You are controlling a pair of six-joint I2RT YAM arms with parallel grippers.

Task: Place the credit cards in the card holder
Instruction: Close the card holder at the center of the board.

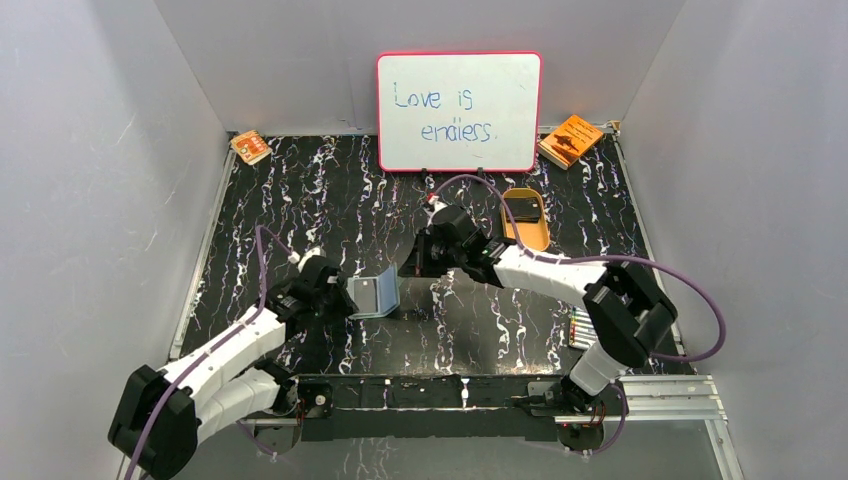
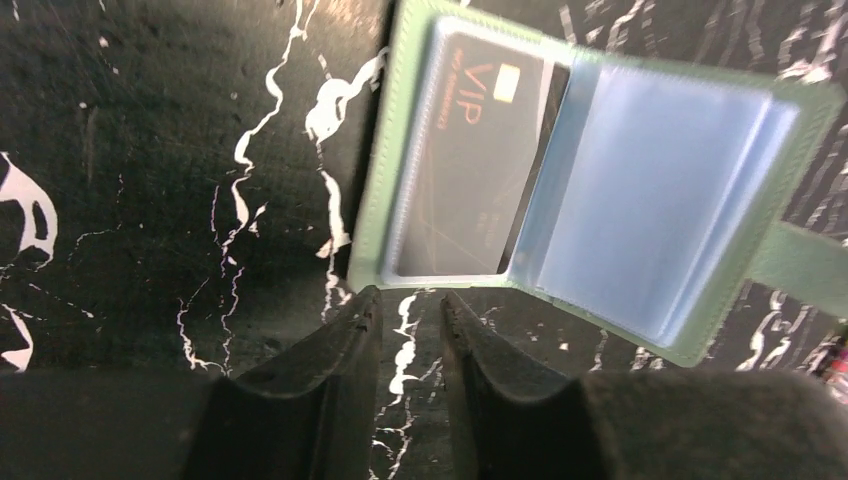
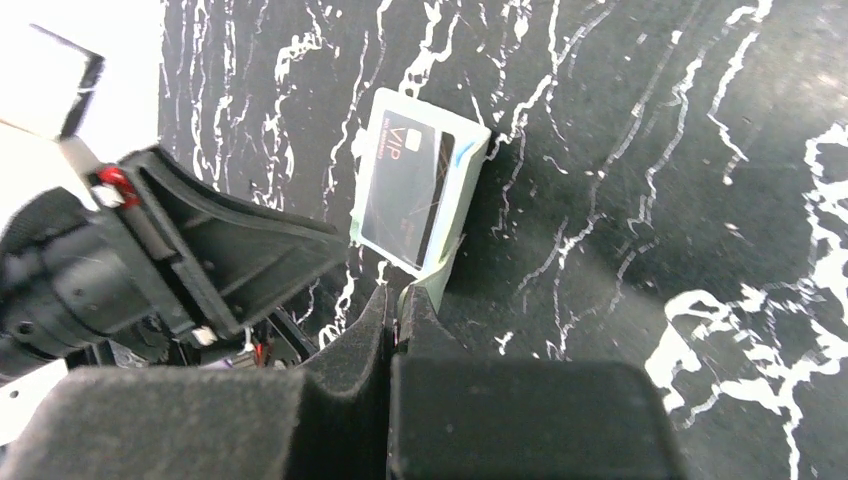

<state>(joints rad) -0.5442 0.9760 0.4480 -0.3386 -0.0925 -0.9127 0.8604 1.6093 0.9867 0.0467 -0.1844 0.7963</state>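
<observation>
The card holder lies open on the black marbled table, grey-green outside and pale blue inside. A dark credit card marked VIP sits in its left pocket. My left gripper is just short of the holder's near edge, its jaws a narrow gap apart with nothing between them. My right gripper is shut on the holder's green strap, with the holder and its card beyond. From above, the holder lies between both grippers. Another dark card rests in the tan tray.
The tan oval tray sits behind the right arm. A whiteboard stands at the back wall, with orange booklets at the back left and back right. Coloured markers lie by the right arm's elbow.
</observation>
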